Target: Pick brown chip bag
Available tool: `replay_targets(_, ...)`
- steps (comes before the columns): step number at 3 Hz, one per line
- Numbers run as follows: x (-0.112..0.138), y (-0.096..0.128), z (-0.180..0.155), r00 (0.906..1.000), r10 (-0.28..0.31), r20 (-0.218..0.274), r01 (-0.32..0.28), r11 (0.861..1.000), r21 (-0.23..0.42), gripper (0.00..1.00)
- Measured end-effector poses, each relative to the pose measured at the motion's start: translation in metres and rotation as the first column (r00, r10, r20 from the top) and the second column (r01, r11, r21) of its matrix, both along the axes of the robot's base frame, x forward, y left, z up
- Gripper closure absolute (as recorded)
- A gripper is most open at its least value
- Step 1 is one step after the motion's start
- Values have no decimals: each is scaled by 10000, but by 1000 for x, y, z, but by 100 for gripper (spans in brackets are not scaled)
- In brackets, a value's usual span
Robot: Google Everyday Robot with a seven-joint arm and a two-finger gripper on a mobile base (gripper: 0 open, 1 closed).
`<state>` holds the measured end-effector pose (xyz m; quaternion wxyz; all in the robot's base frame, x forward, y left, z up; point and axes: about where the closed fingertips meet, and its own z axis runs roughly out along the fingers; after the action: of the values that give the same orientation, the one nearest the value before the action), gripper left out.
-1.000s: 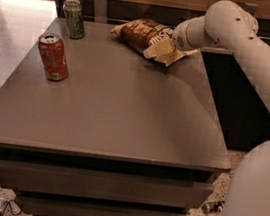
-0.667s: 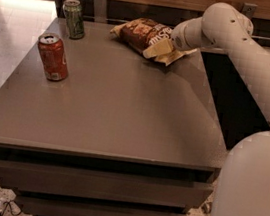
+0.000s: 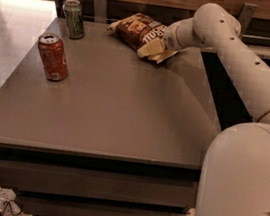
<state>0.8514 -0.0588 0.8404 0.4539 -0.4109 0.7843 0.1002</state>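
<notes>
The brown chip bag (image 3: pixel 136 28) lies at the far edge of the grey table (image 3: pixel 109 111), dark brown with pale ends and white lettering. My gripper (image 3: pixel 155 49) comes in from the right on the white arm (image 3: pixel 243 60). It sits at the bag's right end, with its pale fingers (image 3: pixel 150 47) still open at that end. The bag's left end points toward the back wall. Whether the bag is off the tabletop cannot be told.
A red soda can (image 3: pixel 53 57) stands on the left of the table. A green can (image 3: pixel 73 18) stands at the back left corner. A wooden wall with metal brackets (image 3: pixel 99 1) runs behind the table. My white base (image 3: pixel 243 192) fills the lower right.
The gripper and the bag have shifted together a little to the left in the view. The cans have not moved.
</notes>
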Motion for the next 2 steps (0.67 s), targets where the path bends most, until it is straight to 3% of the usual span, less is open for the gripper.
replay_targets(2,2,15,-13,9997,135,-211,-130,9997,204,61)
